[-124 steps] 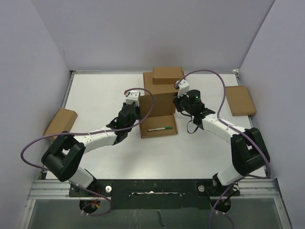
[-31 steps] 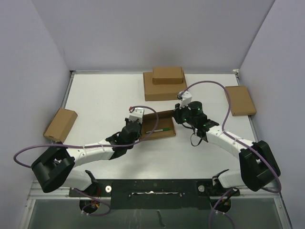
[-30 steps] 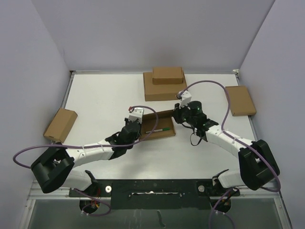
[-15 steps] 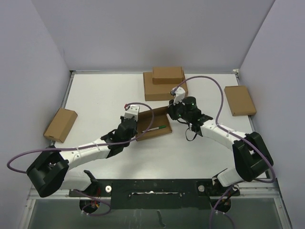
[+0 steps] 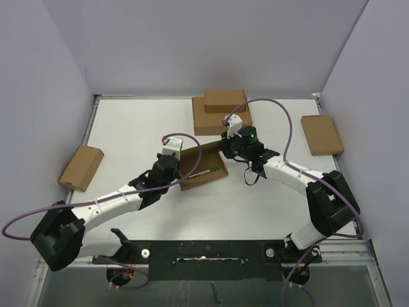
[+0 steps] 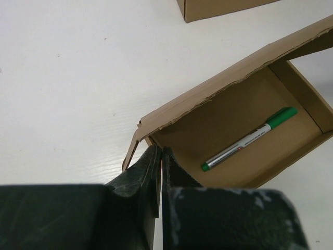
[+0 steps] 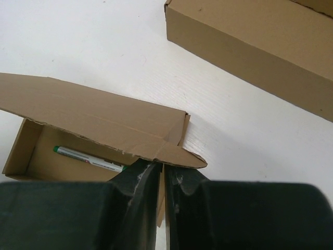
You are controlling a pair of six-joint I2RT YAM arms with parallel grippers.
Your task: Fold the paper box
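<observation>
The paper box (image 5: 199,180) lies mid-table as an open brown tray with a green pen (image 5: 209,171) inside. Its lid (image 7: 99,122) slants low over the tray, torn edge forward. My right gripper (image 5: 223,155) is at the box's right end. In the right wrist view it (image 7: 162,167) is shut on the thin side wall, under a rounded lid tab (image 7: 182,156). My left gripper (image 5: 179,171) is at the left end. In the left wrist view it (image 6: 161,152) is shut, its tips against the corner beside a loose side flap (image 6: 132,151). The pen (image 6: 250,139) shows inside the box (image 6: 244,112).
A wide brown box (image 5: 214,121) with a smaller one (image 5: 225,100) on top stands behind the paper box, close to the right arm. It fills the upper right of the right wrist view (image 7: 250,36). Other closed boxes lie at the right edge (image 5: 321,134) and left edge (image 5: 81,167).
Both grippers have moved left and slightly toward the bases, and the box has slid and turned with them. The lid, upright four seconds ago, now leans over the tray.
</observation>
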